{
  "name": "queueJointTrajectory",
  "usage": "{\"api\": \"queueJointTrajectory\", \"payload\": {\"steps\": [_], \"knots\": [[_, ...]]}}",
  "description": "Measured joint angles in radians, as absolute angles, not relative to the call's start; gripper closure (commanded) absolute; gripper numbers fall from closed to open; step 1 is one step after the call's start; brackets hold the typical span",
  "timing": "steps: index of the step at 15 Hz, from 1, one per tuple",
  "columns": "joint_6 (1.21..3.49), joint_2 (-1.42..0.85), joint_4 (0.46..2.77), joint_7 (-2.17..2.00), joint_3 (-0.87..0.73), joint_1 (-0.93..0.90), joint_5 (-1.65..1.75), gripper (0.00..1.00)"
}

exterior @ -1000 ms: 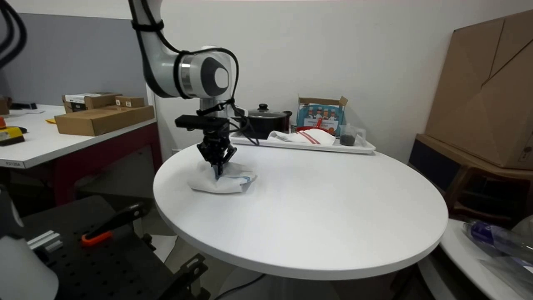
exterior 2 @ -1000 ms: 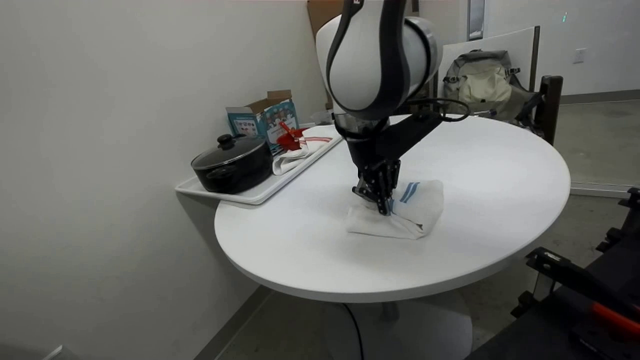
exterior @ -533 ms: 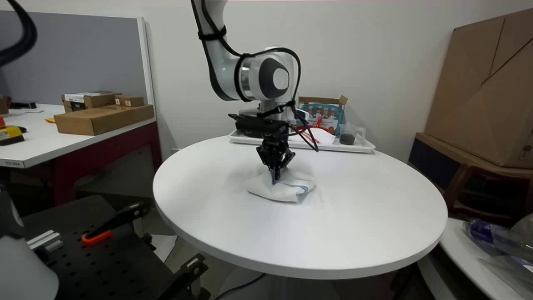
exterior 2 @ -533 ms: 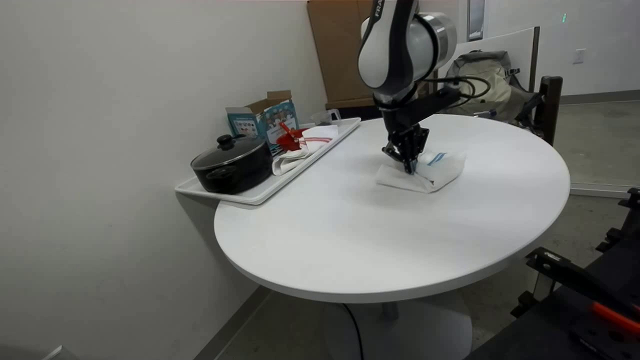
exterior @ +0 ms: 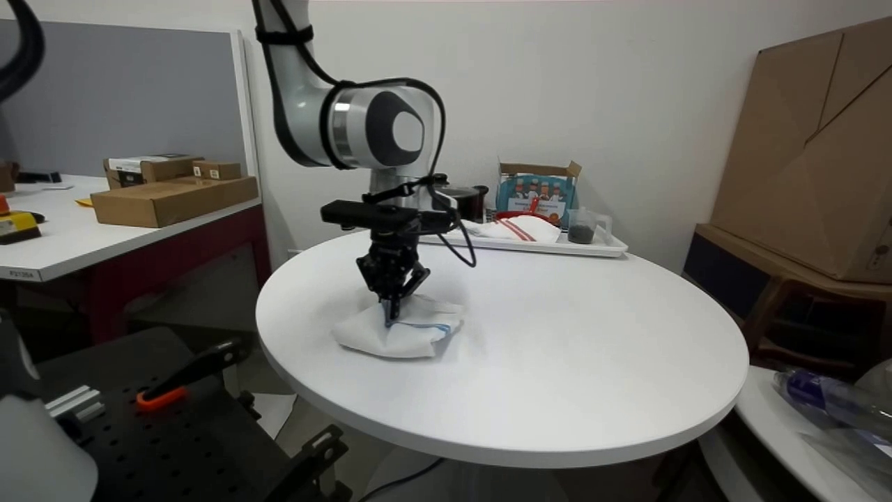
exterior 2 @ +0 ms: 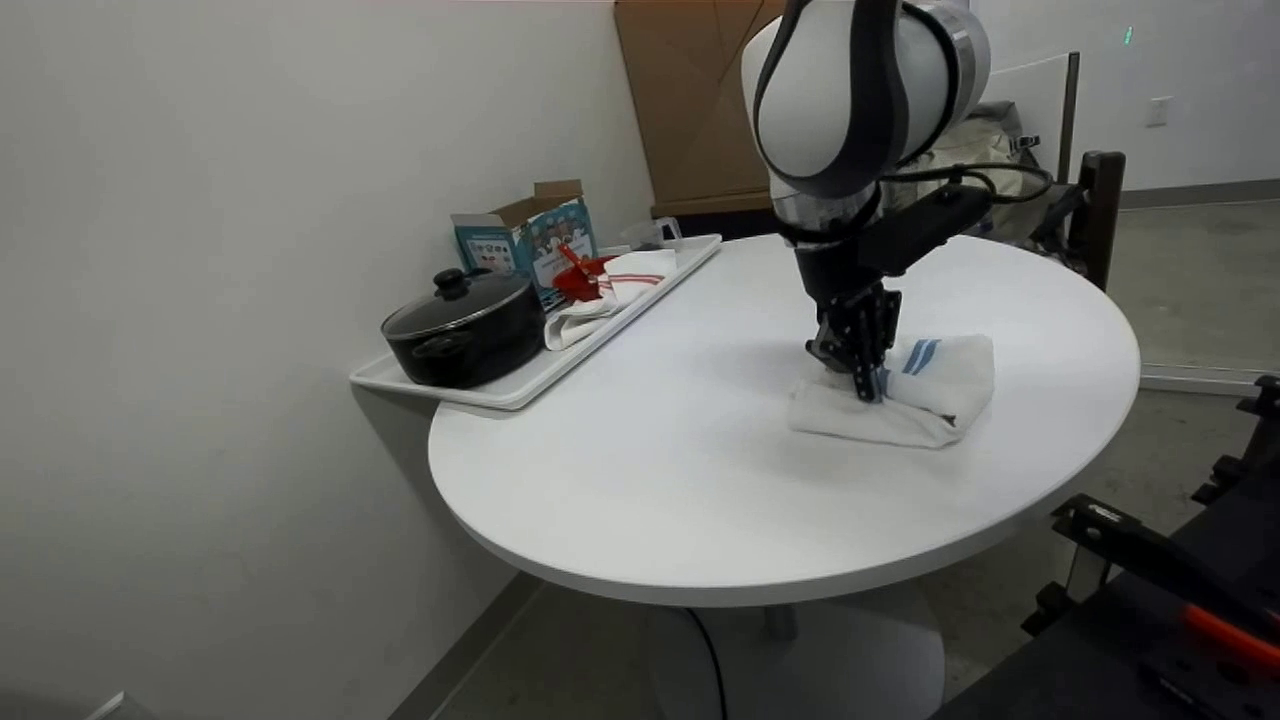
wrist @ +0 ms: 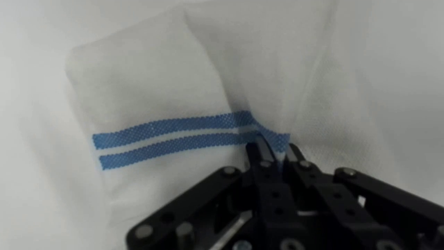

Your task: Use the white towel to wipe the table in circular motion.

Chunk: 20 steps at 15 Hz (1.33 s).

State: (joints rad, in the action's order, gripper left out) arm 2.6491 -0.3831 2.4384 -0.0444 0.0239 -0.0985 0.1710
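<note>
The round white table (exterior: 571,348) carries a folded, blue-striped white cloth towel (wrist: 149,83), lying off-centre. The jointed black gripper (wrist: 276,152) is clenched on a striped pinch of it; whether its fingertips (wrist: 265,152) press the towel against the table is hard to tell.

Round white table (exterior: 557,362), blue-striped towel (exterior 2: 905,415), tray (exterior 2: 535,382)

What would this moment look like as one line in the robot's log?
task: wiping; gripper: closed on towel; towel: white, blue-striped, lying on round table; pot: lidded, on tray
</note>
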Motion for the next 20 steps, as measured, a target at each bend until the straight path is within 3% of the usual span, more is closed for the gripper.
{"api": "queueJointTrajectory", "payload": {"steps": [4, 8, 15, 16, 17, 20], "knots": [[2.718, -0.356, 2.506, -0.077, 0.134, -0.207, 0.171, 0.98], [2.715, -0.414, 2.364, -0.163, 0.096, -0.299, 0.176, 0.98], [2.708, -0.469, 2.201, -0.173, -0.022, -0.170, 0.160, 0.98], [2.708, -0.469, 2.206, -0.173, -0.023, -0.160, 0.159, 0.94], [2.708, -0.468, 2.215, -0.173, -0.023, -0.156, 0.159, 0.68], [2.711, -0.466, 2.257, -0.176, -0.012, -0.162, 0.152, 0.53]]}}
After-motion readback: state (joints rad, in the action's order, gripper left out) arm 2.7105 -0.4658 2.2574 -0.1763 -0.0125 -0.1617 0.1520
